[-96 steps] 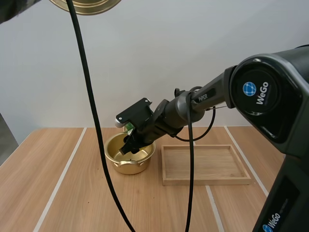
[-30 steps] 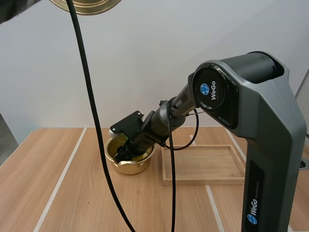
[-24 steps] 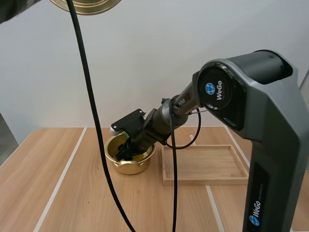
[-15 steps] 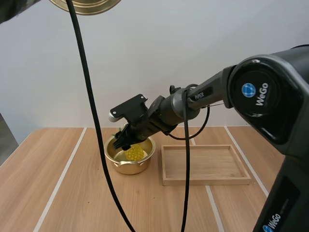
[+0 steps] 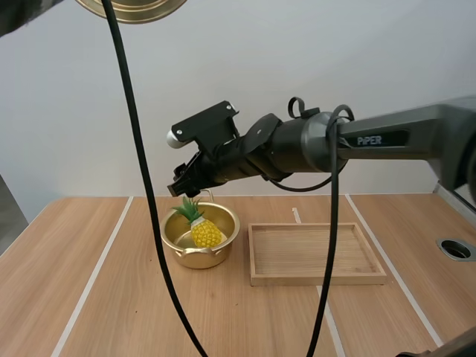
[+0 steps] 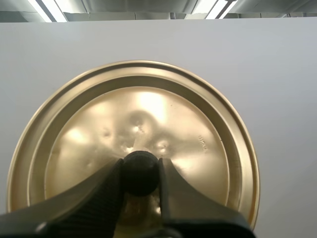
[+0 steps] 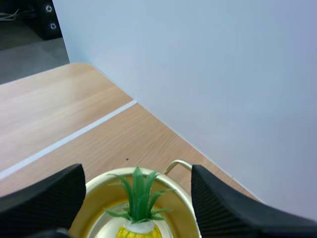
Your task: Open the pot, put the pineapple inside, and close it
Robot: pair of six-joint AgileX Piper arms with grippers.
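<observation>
The gold pot [image 5: 199, 253] stands open on the table with a yellow pineapple [image 5: 205, 232] inside it, green crown up. My right gripper [image 5: 186, 190] hangs open just above the pot's far rim and holds nothing. From the right wrist its two fingers stand wide apart over the pineapple's crown [image 7: 138, 197] and the pot rim [image 7: 187, 210]. High above the table's left side hangs the gold lid [image 5: 134, 7]. My left gripper [image 6: 140, 167] is shut on the lid's black knob [image 6: 140, 173], with the lid's [image 6: 198, 144] top side behind it.
A shallow wooden tray [image 5: 316, 277] lies to the right of the pot with nothing in it. Bare wooden tabletop [image 5: 89, 297] with white stripes spreads to the left and front. A white wall stands close behind the pot.
My right gripper has let go of the pineapple and risen out of the pot, the arm swinging up. The pineapple now stands in the pot. The lid has stayed where it was.
</observation>
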